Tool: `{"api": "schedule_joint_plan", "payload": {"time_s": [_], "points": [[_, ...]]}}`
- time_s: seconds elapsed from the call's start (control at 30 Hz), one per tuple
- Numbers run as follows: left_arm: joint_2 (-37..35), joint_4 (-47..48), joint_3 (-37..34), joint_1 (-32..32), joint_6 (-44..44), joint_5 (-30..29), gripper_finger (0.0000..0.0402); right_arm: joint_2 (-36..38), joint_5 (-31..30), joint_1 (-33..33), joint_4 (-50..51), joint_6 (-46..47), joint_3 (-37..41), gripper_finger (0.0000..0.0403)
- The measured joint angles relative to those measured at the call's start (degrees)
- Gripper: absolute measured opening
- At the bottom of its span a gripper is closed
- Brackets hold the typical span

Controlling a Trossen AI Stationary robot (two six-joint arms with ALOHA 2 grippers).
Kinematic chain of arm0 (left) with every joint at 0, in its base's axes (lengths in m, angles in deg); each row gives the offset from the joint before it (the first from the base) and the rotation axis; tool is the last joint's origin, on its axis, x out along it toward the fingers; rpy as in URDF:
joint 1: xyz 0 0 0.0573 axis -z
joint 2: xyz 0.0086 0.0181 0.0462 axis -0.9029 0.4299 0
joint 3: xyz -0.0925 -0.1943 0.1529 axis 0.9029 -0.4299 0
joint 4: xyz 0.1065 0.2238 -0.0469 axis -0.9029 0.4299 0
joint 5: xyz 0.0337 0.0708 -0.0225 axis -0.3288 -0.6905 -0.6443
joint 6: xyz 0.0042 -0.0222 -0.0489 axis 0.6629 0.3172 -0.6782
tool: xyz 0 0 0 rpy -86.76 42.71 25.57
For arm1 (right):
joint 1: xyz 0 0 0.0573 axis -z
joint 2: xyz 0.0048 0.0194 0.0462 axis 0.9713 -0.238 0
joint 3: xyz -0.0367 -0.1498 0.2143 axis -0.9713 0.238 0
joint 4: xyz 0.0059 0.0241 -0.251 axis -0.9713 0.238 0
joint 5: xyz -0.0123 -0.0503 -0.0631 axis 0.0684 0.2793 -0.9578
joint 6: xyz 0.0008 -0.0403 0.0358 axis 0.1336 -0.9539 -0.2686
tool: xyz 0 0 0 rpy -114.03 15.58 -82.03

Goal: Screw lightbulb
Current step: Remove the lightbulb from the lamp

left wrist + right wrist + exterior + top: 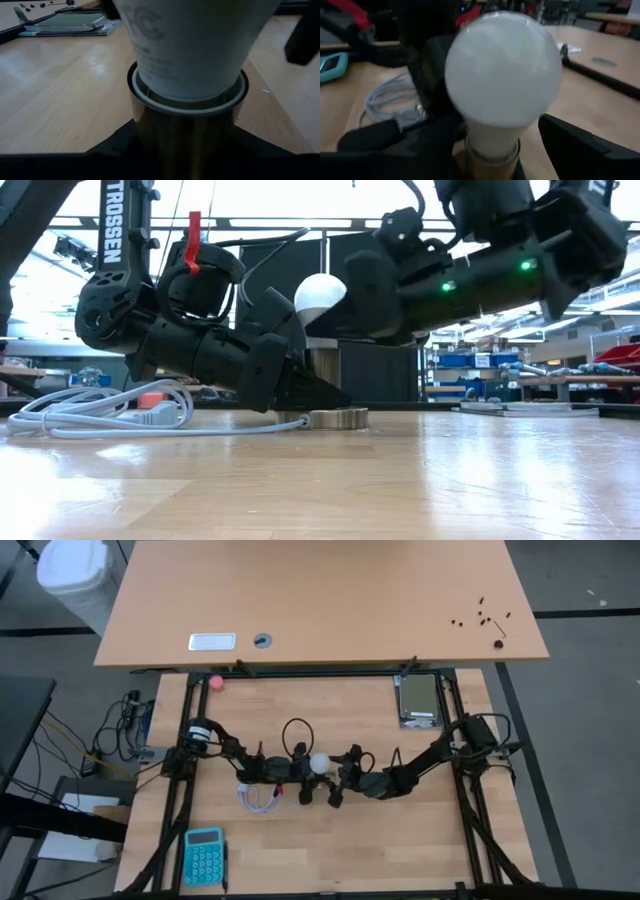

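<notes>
the lightbulb (320, 298) stands upright, globe up, base down in the socket (322, 392) (long axis vertical); left tool (308, 394) clamps the socket, right tool (334, 780) spread around the globe.

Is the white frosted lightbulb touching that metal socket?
Touching. The left wrist view shows the lightbulb seated inside the socket's rim.

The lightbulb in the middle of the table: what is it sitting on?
The lightbulb stands upright in a metal socket, which the left gripper clamps near the table. Its screw base is hidden inside the socket.
</notes>
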Motion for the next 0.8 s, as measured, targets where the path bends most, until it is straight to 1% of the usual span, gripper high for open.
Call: {"api": "schedule_joint_plan", "payload": {"time_s": [0.07,0.17,0.33,0.4,0.5,0.53,0.57,0.7,0.8], "points": [[0.0,-0.1,0.0,0.0,0.0,0.0,0.0189,-1.0,-0.3,0.4,-1.9,-1.1,-0.3,0.0292],[0.0,0.0,0.0,0.0,-0.2,0.0,0.0189,-1.5,-2.9,1.0,-2.0,-1.2,0.0,0.0291],[0.0,0.0,0.0,-0.1,-0.2,-0.4,0.0189,0.9,-4.6,0.6,-1.9,-1.2,3.2,0.0291],[0.0,0.0,0.0,-0.1,0.1,-0.4,0.0189,2.3,-9.2,-0.6,-1.2,-0.7,5.2,0.0291],[0.0,0.0,0.0,0.0,0.3,-0.1,0.0189,5.3,-21.9,-3.8,3.0,5.8,8.2,0.0289],[0.0,0.0,0.0,0.0,0.3,0.0,0.0189,6.1,-23.6,-4.8,3.9,7.3,9.0,0.0288],[0.0,0.0,0.0,0.0,0.3,0.0,0.0188,6.7,-22.6,-5.4,4.0,7.7,9.2,0.0286],[0.0,0.0,0.0,0.0,0.3,0.0,0.0189,7.2,-6.6,-4.7,3.7,4.7,7.2,0.0277],[0.0,0.0,0.0,0.0,0.3,0.0,0.0189,5.8,1.1,-2.8,3.8,2.3,4.6,0.0269]]}}
